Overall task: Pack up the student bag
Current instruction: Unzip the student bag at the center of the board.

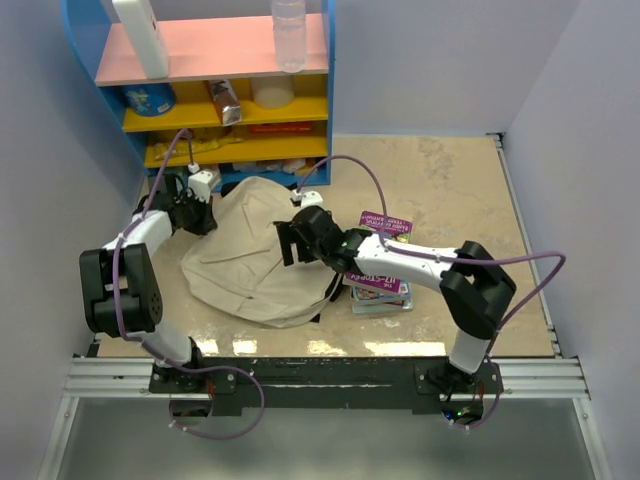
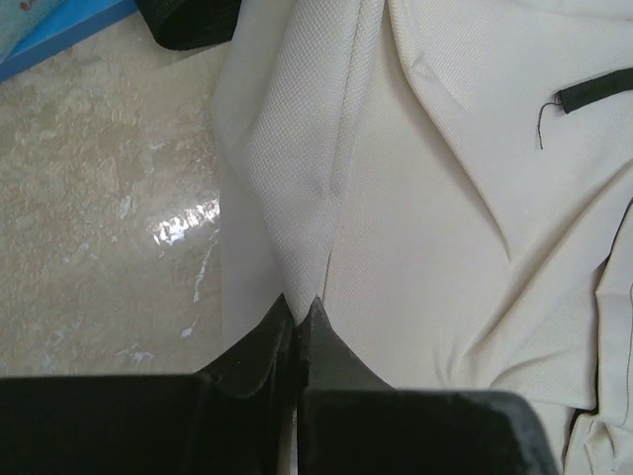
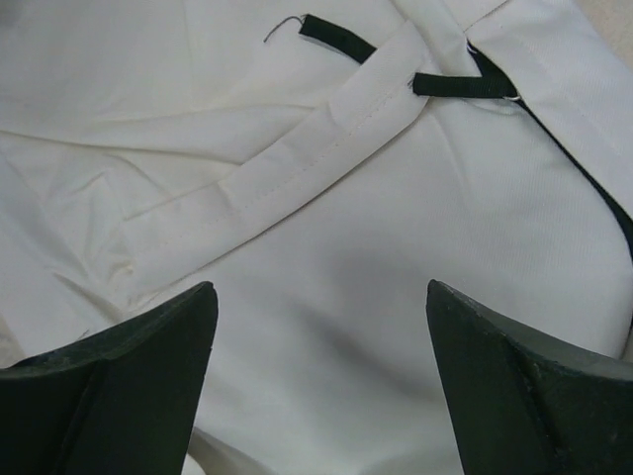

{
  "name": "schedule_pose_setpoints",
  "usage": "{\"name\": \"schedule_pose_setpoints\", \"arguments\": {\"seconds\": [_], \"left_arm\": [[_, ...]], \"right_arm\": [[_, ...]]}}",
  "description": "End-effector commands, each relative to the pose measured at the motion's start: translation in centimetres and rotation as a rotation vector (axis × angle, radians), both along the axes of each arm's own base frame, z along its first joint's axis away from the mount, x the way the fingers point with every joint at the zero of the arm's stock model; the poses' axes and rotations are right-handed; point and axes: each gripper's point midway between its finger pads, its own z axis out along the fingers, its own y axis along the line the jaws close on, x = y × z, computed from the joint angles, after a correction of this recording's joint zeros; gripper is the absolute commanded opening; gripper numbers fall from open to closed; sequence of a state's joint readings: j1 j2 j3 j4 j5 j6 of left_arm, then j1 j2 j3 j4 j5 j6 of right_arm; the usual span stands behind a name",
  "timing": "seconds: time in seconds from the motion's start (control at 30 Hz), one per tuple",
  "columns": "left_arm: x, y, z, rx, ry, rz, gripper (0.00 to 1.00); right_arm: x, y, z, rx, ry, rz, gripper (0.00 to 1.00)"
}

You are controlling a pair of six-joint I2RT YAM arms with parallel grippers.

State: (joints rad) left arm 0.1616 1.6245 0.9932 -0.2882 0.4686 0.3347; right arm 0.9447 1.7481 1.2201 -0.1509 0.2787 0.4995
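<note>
Jaws: your left gripper [image 2: 297, 315] is pinched fully together on a raised fold of the student bag [image 1: 250, 260], and the tips meet right where the cream fabric ridges up. Your right gripper [image 3: 318, 297] has its jaws spread wide above the bag's cloth. You can't tell from the wrist view whether its tips touch the fabric.

Bag position: it lies slumped on the left half of the table [image 1: 460, 180] as a crumpled cream mound, far edge close to the foot of the shelf unit [image 1: 230, 125].

- Left gripper sits at the bag's far-left edge, bare tabletop just beside the pinched fold
- Right gripper is over the bag's right half, its arm reaching in across a stack of books [image 1: 383, 275]
- Books sit just beside the bag's right edge, purple cover on top
- Right wrist view shows a stitched band [image 3: 287, 173] running diagonally across the cloth, and a black strap [image 3: 460, 86] at its upper end
- A second short black strap end lies nearby with a loose thread off it
- Shelf unit has a blue frame with pink and yellow boards, and bottles stand on the top board
</note>
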Motion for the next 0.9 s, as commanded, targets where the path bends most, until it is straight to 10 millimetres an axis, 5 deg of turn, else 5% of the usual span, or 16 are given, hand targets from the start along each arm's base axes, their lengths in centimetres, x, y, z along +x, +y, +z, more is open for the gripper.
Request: {"name": "schedule_pose_setpoints", "arguments": {"seconds": [0.0, 0.37, 0.6, 0.87], "left_arm": [[-1.6, 0.1, 0.7, 0.01, -0.015, -0.017, 0.0], [-6.3, -0.7, 3.7, -0.01, -0.016, -0.035, 0.0], [-5.7, -0.3, 6.2, 0.008, -0.048, -0.024, 0.41], [-4.6, -0.4, 9.6, -0.001, -0.106, -0.039, 0.56]], "right_arm": [[2.3, 1.9, 3.0, 0.035, -0.092, -0.012, 0.88], [6.1, 4.3, -0.7, -0.085, -0.089, -0.099, 0.82], [6.2, 3.9, -3.2, -0.167, -0.071, -0.148, 0.7], [5.5, 2.5, -4.5, -0.189, -0.052, -0.177, 0.61]]}}
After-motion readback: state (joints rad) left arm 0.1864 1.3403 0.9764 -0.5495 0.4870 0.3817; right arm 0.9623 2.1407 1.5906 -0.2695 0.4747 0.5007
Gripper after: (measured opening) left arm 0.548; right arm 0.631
